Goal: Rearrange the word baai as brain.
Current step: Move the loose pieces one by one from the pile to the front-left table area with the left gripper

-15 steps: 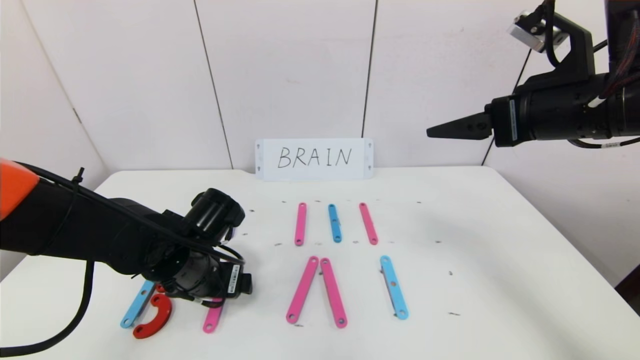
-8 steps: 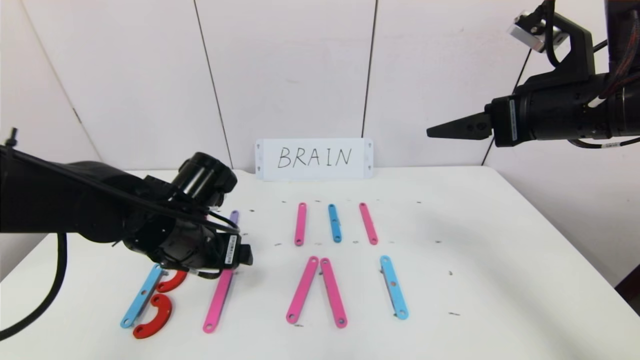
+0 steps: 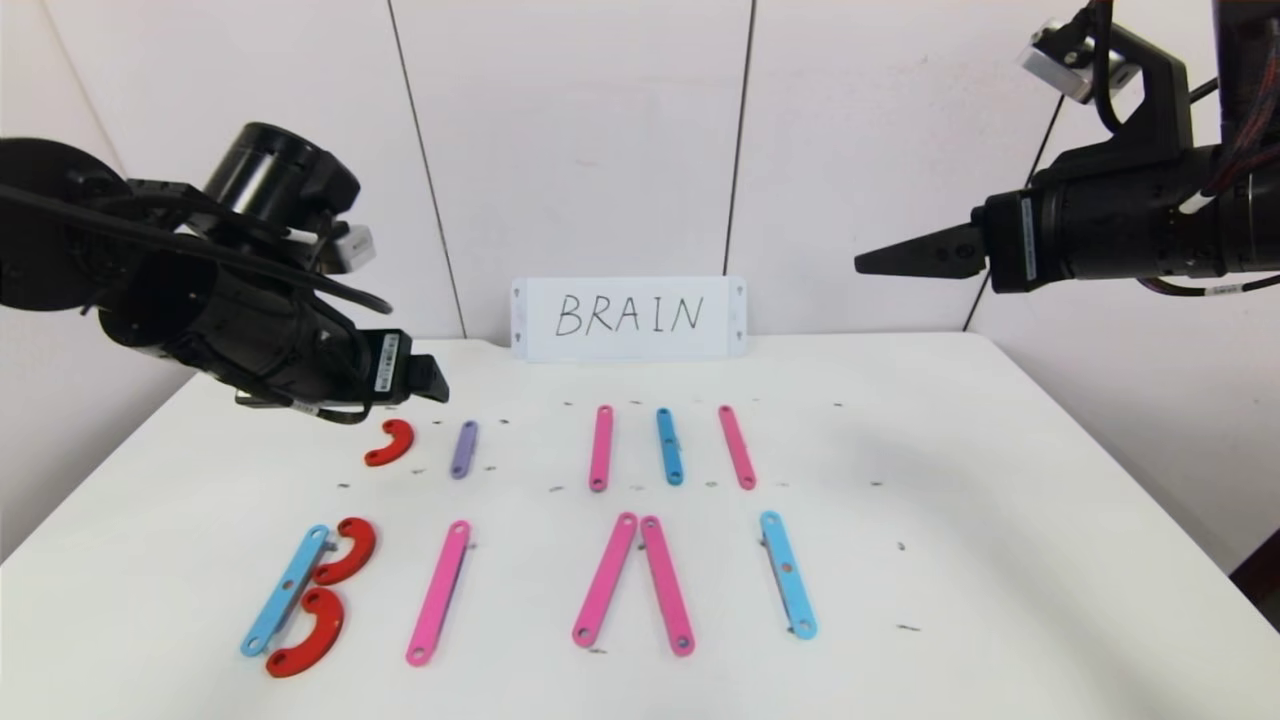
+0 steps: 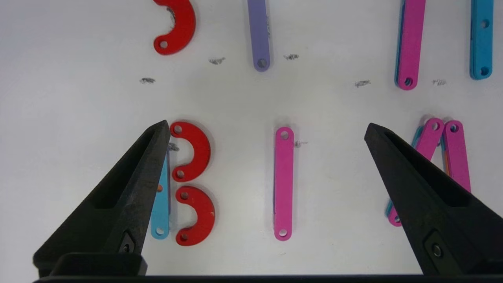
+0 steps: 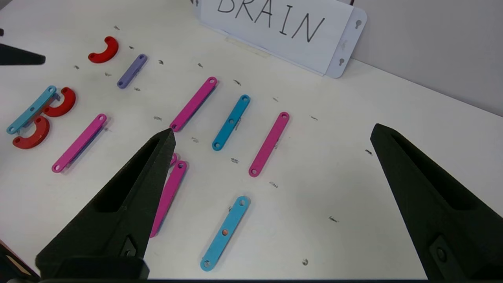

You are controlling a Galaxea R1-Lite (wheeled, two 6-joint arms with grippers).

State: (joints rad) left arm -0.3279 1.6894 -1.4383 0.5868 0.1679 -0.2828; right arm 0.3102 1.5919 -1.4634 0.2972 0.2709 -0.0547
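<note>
The front row reads as a B made of a light-blue bar (image 3: 285,590) and two red curves (image 3: 345,550), then a lone pink bar (image 3: 438,592), two pink bars (image 3: 632,585) leaning together at the top, and a light-blue bar (image 3: 788,588). Behind them lie a red curve (image 3: 390,442), a purple bar (image 3: 464,449) and three more bars (image 3: 670,446). My left gripper (image 3: 428,380) hangs open and empty above the back-left pieces; its wrist view looks down between the fingers on the pink bar (image 4: 283,182). My right gripper (image 3: 885,262) is parked high at the right, open and empty.
A white card (image 3: 628,318) with BRAIN handwritten on it stands against the wall at the table's back edge. The white table (image 3: 1000,520) carries small dark marks. The wall panels close off the back and both sides.
My left arm has risen and drawn back to the left from the front-left pieces, uncovering the B, the pink bar, the red curve and the purple bar. The right arm has not moved.
</note>
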